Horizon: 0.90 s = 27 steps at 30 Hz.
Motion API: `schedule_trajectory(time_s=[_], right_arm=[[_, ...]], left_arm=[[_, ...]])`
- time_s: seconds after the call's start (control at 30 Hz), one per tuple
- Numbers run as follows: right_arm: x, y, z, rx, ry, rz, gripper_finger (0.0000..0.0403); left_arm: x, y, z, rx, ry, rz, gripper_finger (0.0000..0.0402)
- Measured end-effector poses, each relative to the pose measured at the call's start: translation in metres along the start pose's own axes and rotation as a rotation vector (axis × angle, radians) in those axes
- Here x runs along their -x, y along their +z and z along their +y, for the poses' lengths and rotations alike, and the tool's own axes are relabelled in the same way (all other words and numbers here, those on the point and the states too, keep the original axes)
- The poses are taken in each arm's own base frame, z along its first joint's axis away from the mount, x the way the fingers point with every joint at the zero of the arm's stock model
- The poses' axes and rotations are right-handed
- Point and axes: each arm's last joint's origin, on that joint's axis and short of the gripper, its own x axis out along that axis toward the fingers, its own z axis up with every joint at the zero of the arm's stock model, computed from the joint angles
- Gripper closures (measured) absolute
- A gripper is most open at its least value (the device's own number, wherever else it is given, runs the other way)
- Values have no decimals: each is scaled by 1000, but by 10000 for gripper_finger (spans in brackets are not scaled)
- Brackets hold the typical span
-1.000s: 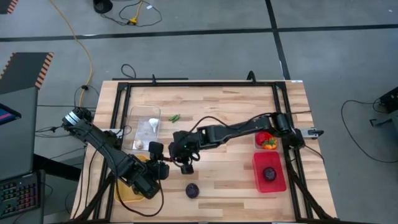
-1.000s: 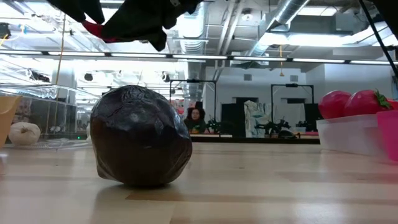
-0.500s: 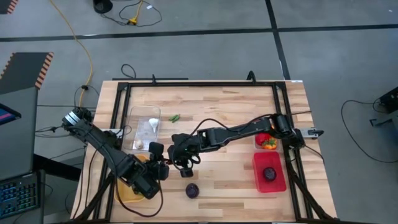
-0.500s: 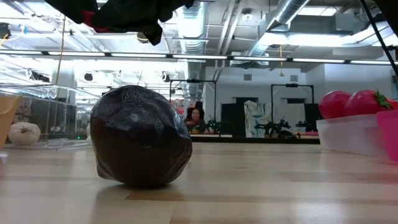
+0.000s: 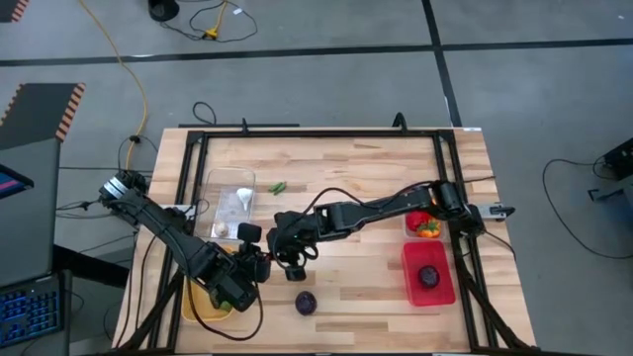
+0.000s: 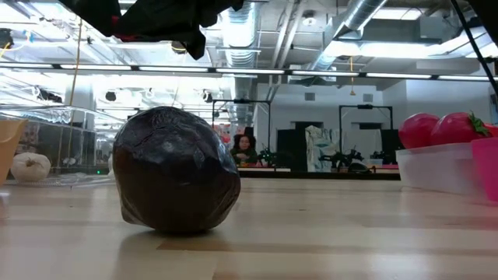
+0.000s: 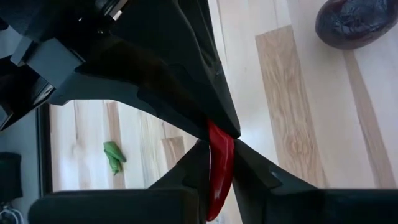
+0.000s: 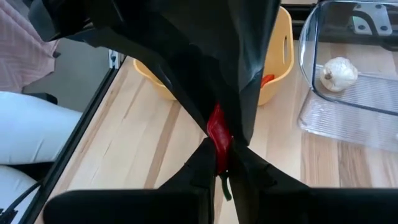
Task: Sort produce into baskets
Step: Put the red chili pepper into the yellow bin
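Seen from above, a pale wooden table [image 5: 346,168] framed by black rails holds four bins. A shallow yellow plastic bin [image 5: 196,305] sits at the near left corner, a clear plastic bin [image 5: 229,203] lies just beyond it with a white garlic bulb [image 5: 224,229] inside, and a red plastic bin [image 5: 427,274] sits on the right with a dark purple round in it.

The two dark arms meet near the table's middle, just right of the yellow bin. The left gripper [image 7: 219,163] and the right gripper [image 8: 219,144] both pinch the same thin red chilli [image 7: 219,163], each pair of fingers pressed against it from opposite ends. The chilli hangs in the air above the wood.

A second dark purple round vegetable [image 5: 306,303] rests on the bare table, near the front edge. A small green chilli [image 5: 278,187] lies on the wood beside the clear bin. Beyond the red bin, red and orange produce [image 5: 425,223] is gathered.
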Motion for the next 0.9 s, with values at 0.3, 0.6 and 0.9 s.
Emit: schedule_trajectory(time_s=[0.3, 0.6, 0.9], right_arm=[[0, 0, -2, -6, -2, 3, 320], [0, -1, 0, -5, 0, 11, 209], [0, -4, -2, -43, -5, 39, 153]], left_arm=[[0, 0, 0, 2, 0, 0, 364], [0, -4, 0, -7, -57, 58, 363], [4, -17, -6, 136, -362, 320, 363]])
